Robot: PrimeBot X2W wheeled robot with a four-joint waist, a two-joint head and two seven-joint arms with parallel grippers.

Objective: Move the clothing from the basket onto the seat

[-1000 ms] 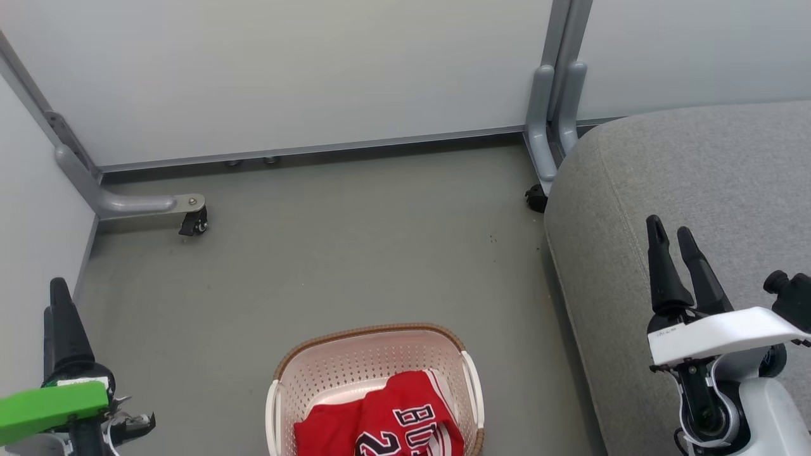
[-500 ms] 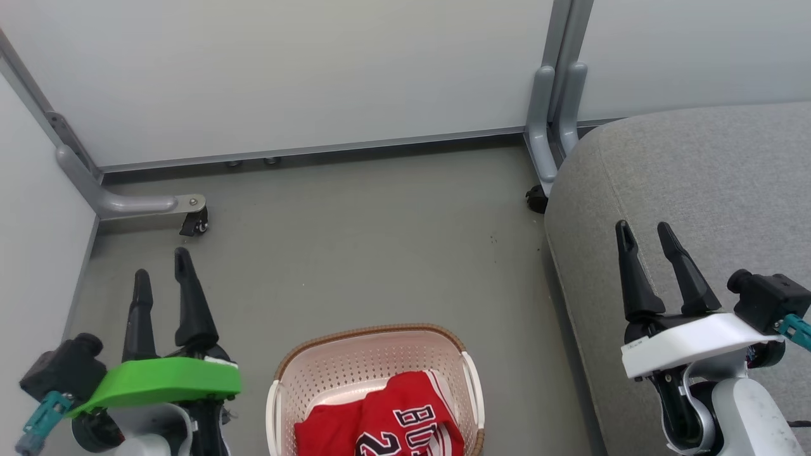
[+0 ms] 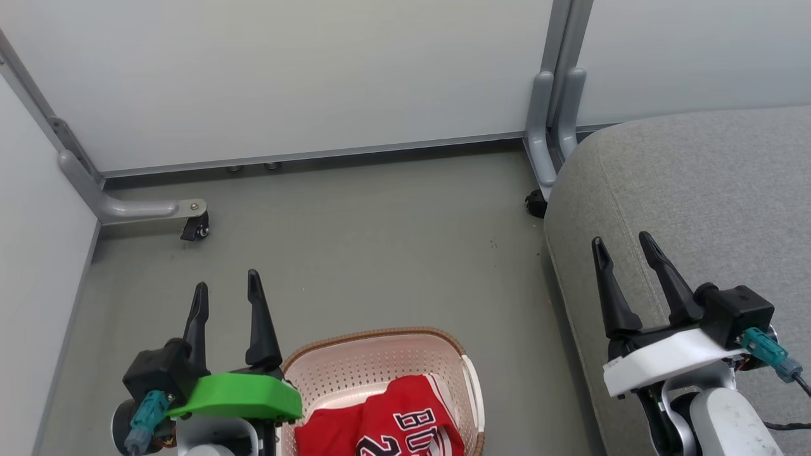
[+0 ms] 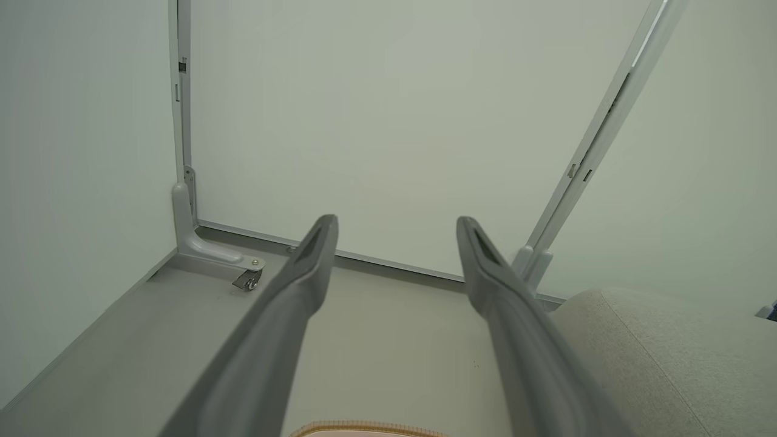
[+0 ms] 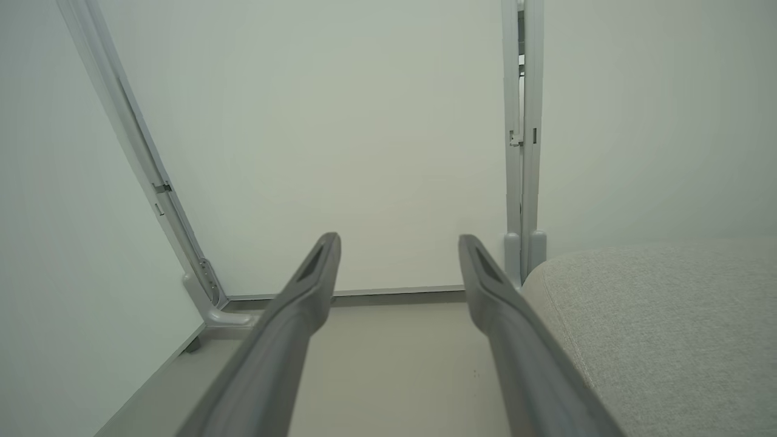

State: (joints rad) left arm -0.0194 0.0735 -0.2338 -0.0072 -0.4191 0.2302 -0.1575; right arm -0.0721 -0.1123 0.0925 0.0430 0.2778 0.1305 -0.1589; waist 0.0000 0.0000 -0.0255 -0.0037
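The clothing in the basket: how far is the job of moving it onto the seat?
Done: nothing yet. The red clothing lies in the basket, and no garment is on the visible part of the seat. In hand: nothing. The left gripper hovers open beside the basket's left rim, and the right gripper is open near the seat's edge. Left: grasp each garment and carry it to the seat.

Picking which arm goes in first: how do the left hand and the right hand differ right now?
The left hand has a green cover; the right hand has a white cover. The left hand hangs over the floor, close beside the basket at its left corner; the right hand hangs over the edge of the seat, farther from the basket. Shared: both are open, empty, with fingers pointing toward the back wall.
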